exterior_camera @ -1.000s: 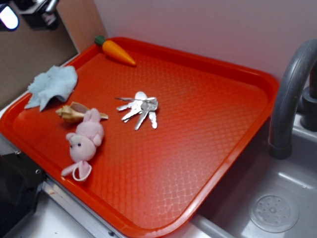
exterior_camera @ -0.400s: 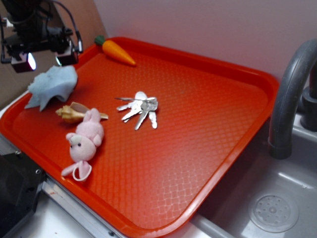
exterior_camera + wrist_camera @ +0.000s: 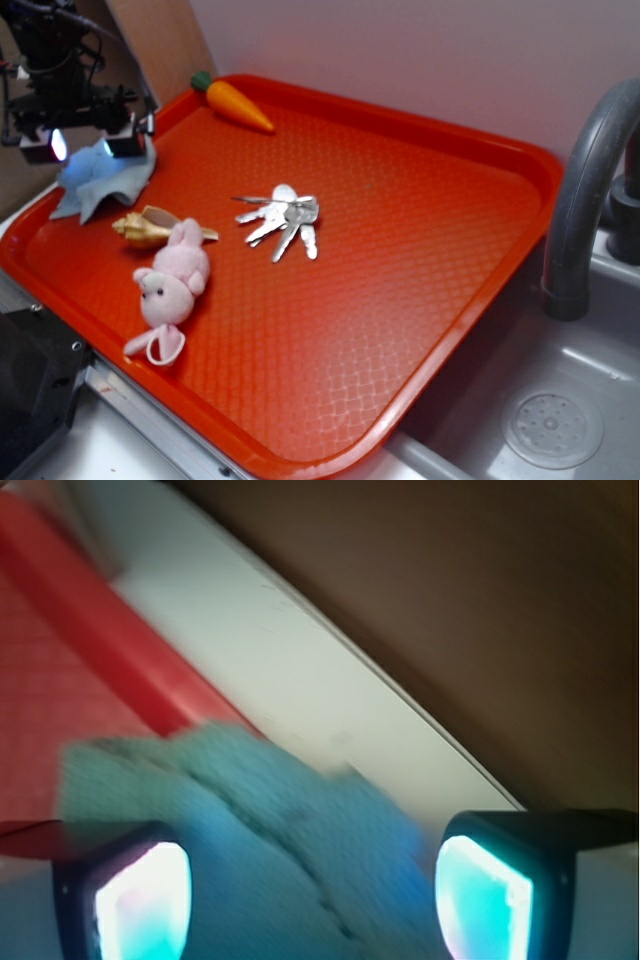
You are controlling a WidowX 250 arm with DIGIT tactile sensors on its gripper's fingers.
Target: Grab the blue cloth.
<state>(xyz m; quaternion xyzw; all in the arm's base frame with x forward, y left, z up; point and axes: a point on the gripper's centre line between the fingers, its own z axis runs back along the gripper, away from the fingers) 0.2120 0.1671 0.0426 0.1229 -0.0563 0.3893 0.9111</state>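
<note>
The blue cloth (image 3: 105,178) lies crumpled at the far left of the red tray (image 3: 420,230), draped over its left rim. My gripper (image 3: 88,146) hangs directly over the cloth, open, one glowing finger on each side. In the wrist view the blue cloth (image 3: 280,840) fills the wide gap of the gripper (image 3: 310,905), between the left pad (image 3: 140,900) and the right pad (image 3: 485,895). The pads are apart from the fabric and nothing is clamped.
A pink plush bunny (image 3: 170,285) and a seashell (image 3: 145,228) lie just in front of the cloth. Keys (image 3: 283,222) sit mid-tray and a toy carrot (image 3: 235,102) at the back edge. A grey faucet (image 3: 585,190) and sink (image 3: 550,425) stand on the right. A brown board (image 3: 160,40) rises behind the gripper.
The gripper has come down from the top-left corner to just over the cloth, still open. The cloth and the other objects have not moved.
</note>
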